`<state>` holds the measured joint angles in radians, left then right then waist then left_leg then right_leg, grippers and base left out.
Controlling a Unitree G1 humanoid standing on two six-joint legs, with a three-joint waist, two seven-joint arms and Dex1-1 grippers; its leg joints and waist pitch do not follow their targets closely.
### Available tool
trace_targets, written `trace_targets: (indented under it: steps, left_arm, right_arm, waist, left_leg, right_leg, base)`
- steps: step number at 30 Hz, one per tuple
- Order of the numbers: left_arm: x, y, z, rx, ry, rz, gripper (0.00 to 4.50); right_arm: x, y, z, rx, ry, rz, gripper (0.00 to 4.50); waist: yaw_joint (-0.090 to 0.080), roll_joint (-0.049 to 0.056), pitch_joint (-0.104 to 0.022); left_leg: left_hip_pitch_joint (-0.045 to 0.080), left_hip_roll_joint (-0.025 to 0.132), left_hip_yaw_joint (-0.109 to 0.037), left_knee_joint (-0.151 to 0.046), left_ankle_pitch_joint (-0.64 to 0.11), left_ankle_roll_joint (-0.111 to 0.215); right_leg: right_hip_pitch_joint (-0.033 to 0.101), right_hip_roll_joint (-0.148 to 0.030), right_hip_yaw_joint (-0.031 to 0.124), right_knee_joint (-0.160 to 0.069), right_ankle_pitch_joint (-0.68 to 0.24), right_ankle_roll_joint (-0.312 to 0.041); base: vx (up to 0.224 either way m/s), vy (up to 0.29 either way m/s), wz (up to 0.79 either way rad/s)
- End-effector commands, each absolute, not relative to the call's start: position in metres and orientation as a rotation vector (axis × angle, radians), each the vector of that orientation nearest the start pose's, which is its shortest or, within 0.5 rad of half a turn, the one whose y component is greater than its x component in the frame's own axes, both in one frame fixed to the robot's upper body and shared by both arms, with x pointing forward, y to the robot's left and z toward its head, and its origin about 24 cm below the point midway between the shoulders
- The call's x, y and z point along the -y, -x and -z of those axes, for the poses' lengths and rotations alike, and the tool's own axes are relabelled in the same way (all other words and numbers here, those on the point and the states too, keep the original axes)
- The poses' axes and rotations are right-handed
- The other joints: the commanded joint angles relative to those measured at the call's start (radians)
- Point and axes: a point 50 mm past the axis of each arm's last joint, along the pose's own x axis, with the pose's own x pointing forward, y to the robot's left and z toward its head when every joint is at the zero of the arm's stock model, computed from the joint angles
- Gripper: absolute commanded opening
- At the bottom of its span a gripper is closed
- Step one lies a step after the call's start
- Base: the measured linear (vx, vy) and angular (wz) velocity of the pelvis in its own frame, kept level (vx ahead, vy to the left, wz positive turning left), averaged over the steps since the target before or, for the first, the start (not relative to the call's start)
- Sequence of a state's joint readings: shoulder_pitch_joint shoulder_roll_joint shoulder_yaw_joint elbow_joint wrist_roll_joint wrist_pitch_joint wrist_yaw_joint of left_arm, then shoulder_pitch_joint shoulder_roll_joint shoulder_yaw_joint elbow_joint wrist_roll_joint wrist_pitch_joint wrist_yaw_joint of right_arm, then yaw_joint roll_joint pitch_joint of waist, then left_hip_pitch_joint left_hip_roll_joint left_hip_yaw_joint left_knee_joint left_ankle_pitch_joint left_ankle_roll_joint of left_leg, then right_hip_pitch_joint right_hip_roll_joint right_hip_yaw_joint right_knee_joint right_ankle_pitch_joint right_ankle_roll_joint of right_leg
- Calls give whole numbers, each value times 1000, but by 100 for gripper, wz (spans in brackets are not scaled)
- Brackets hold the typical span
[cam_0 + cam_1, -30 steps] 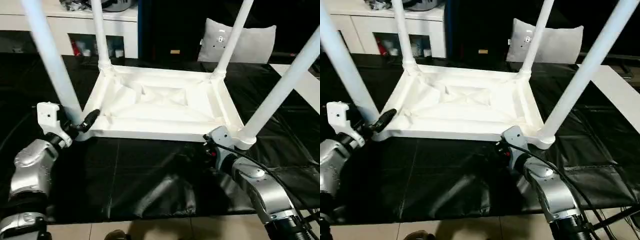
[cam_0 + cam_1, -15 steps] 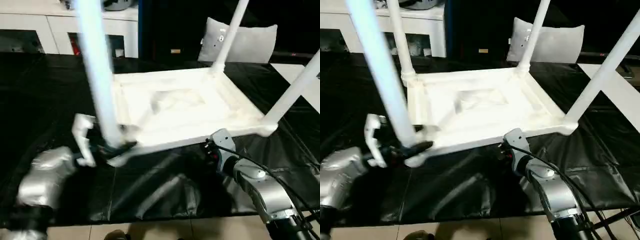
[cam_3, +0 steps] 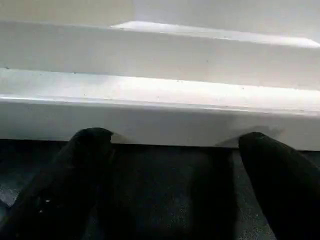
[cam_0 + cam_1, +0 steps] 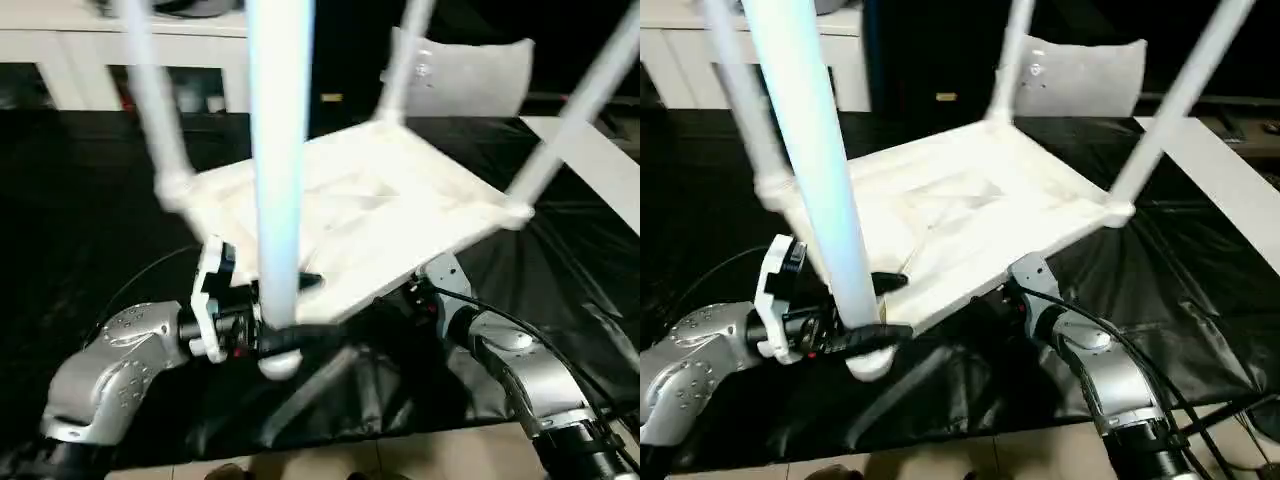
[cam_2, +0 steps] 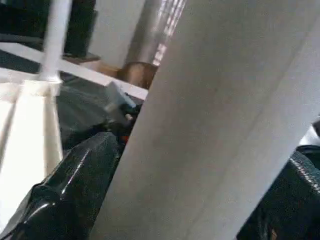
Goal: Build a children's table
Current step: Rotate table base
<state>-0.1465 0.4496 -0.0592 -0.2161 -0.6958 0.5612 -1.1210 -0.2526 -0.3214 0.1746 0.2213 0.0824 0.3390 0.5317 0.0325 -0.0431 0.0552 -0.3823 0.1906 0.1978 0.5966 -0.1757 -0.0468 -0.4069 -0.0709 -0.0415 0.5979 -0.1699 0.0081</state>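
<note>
**Four legs are being pointed up as the table is being turned**

Seen from the head: the table (image 4: pixel 380 215) is being held upside down over the black sheet (image 4: pixel 90 200), with its flat top at the bottom. It is being turned, so the near left corner is being brought nearer than the far right one. The near leg (image 4: pixel 280 150) is being kept almost straight up and down, and its long line is running from the corner socket up out of sight. The left claw (image 4: pixel 885 308) is being closed around that leg, just above the socket, with one black finger on each side. The right claw is being held against the near edge of the table.

Seen from the left wrist: the thick white leg is being pressed close, running slantwise right across.

Seen from the right wrist: the right claw (image 3: pixel 175 141) is being kept wide, and nothing is being held by it. Its two fingertips (image 3: pixel 95 137) are being rested at the bottom of the table's white rim.

The left arm is nearer the leg, so the turn is probably being led from there.
</note>
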Motion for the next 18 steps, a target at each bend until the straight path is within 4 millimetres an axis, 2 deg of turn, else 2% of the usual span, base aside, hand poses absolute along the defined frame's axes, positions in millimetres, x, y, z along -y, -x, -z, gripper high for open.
trace_targets:
  steps: [1, 3, 8, 12, 13, 18]
  left_arm:
    - [-134, -224, -109, -141, 331, 1458, 444]
    - [-133, -222, -112, -144, 354, 1469, 444]
    - [-130, -219, -116, -149, 373, 1478, 444]
    - [-129, -217, -118, -151, 383, 1484, 444]
    - [-128, -216, -119, -150, 388, 1489, 444]
    - [-125, -214, -121, -147, 406, 1498, 444]
  right_arm:
    - [141, -292, -32, -350, 217, -670, 450]
    - [131, -295, -36, -310, 203, -712, 450]
    - [103, -297, -41, -239, 195, -839, 450]
    - [93, -299, -42, -219, 198, -877, 450]
    - [90, -303, -42, -217, 200, -876, 450]
    - [90, -305, -41, -212, 206, -889, 450]
  waist:
    - [5, 8, -50]
    - [0, 13, -48]
    - [-5, 10, -47]
    - [-10, 12, -47]
    - [-10, 9, -49]
    - [-7, 12, -50]
  left_leg:
    - [19, 36, -22, -87, -318, -45]
    - [22, 36, -23, -87, -343, -48]
    - [22, 37, -23, -87, -342, -48]
    - [24, 38, -23, -86, -340, -49]
    - [24, 37, -23, -86, -336, -48]
    - [25, 37, -19, -84, -301, -45]
  right_leg:
    - [33, -54, 39, -69, -330, -163]
    - [29, -54, 39, -70, -350, -162]
    - [29, -53, 41, -71, -343, -164]
    - [29, -52, 41, -67, -328, -175]
    - [30, -52, 41, -67, -323, -177]
    - [33, -49, 42, -62, -264, -190]
  base:
    - [0, 0, 0]
    - [0, 0, 0]
    - [0, 0, 0]
    - [0, 0, 0]
    - [0, 0, 0]
    - [0, 0, 0]
